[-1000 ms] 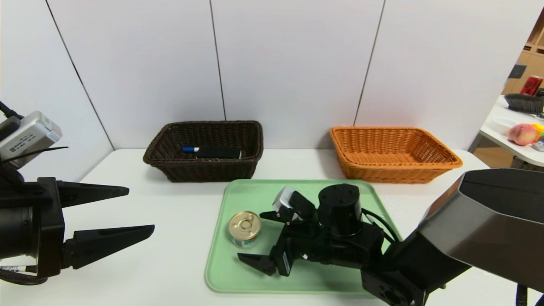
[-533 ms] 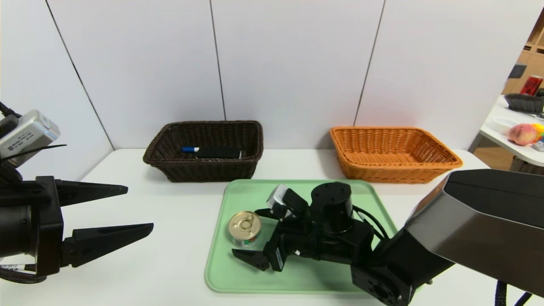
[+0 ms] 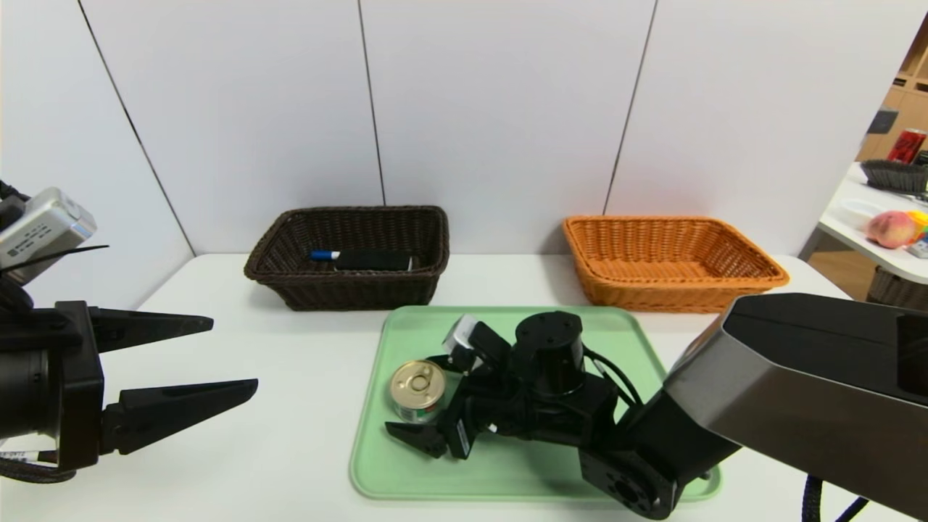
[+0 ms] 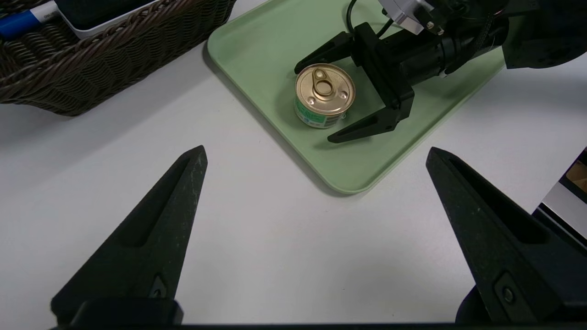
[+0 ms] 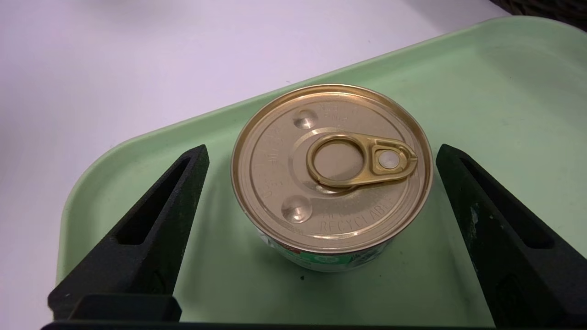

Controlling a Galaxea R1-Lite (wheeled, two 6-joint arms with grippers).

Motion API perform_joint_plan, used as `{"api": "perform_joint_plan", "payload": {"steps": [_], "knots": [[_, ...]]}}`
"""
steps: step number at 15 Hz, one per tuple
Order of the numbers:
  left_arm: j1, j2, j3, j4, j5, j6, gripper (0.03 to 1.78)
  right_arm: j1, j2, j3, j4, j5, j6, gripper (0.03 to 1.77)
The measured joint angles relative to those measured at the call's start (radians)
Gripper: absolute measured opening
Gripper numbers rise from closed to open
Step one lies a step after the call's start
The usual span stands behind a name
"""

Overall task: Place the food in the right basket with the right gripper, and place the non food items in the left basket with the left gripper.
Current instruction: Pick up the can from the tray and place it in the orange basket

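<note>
Right gripper lined up on the can, fingers spread wide on either side

The can (image 3: 417, 391) stands upright near the left edge of the green tray (image 3: 623, 326), pull-ring lid up. The right gripper (image 3: 417, 399) sits low over the tray, spread wide with one finger on each side of the can and touching neither, probably so it can close on the round wall. The orange basket (image 3: 674, 264) at the table's back right is empty, with open tray and table between. The left gripper (image 3: 217, 355) hangs wide open, holding nothing, over the table's left edge, well apart. The brown basket (image 3: 348, 279) at back left holds a marker (image 3: 325, 255) and a dark flat item.
</note>
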Motion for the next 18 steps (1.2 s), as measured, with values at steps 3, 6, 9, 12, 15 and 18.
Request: {"api": "perform_joint_plan", "payload": {"steps": [3, 6, 9, 12, 15, 18], "knots": [[0.001, -0.001, 0.000, 0.000, 0.000, -0.001, 1.69, -0.001, 0.015, -0.012, 0.000, 0.000, 0.001, 1.71], [0.001, -0.001, -0.001, 0.000, 0.000, -0.001, 1.69, -0.002, 0.022, -0.027, 0.002, 0.000, 0.003, 1.71], [0.001, -0.001, -0.001, 0.000, 0.000, -0.001, 1.69, -0.002, 0.028, -0.034, 0.002, -0.001, 0.021, 1.71], [0.001, -0.001, -0.002, 0.000, 0.000, -0.004, 1.69, -0.005, 0.033, -0.043, 0.001, -0.001, 0.023, 1.71], [0.001, -0.001, -0.002, 0.000, -0.001, -0.004, 1.69, -0.006, 0.036, -0.051, 0.001, -0.002, 0.024, 1.71], [0.001, -0.001, -0.003, -0.014, 0.000, -0.005, 1.69, -0.006, 0.037, -0.052, 0.000, -0.003, 0.024, 1.20]]}}
